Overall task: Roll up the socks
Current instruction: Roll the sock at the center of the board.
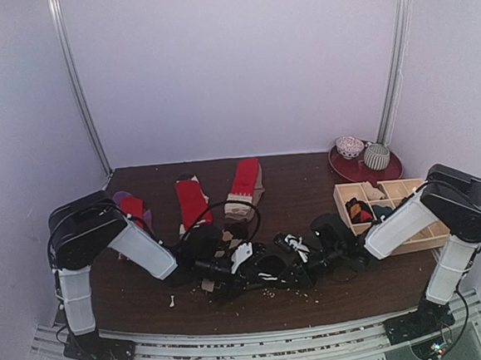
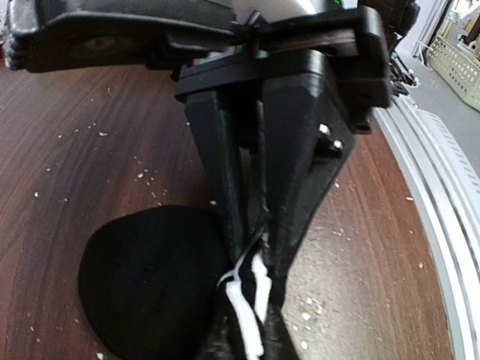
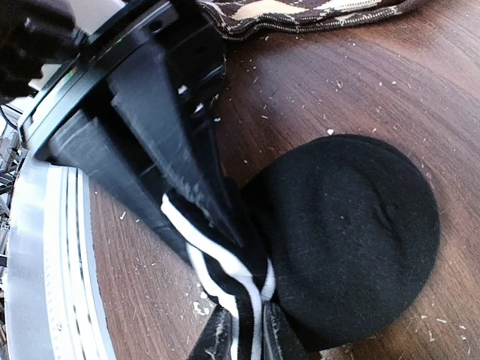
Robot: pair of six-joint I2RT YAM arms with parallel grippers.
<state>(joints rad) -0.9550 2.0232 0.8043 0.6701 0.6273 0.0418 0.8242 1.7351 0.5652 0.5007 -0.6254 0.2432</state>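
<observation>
Starting wide on the bench (image 1: 307,183): dark wood, speckled with crumbs. At the right edge, the wooden tray (image 1: 404,190), with a few dark bundles in its compartments, possibly finished rolls. Toward the far left corner, red socks (image 1: 191,200) lying flat, unrolled. Closer in, mid-bench, the argyle sock (image 3: 300,11), also flat. Right by the near edge, the black striped sock (image 3: 352,232), caught between both arms: left tool (image 2: 255,247) clenched on its white-striped part, right tool (image 3: 225,225) pinching the same striped fabric. Looks barely begun, with no roll formed yet and several socks waiting. No brand, label or readable writing anywhere.
</observation>
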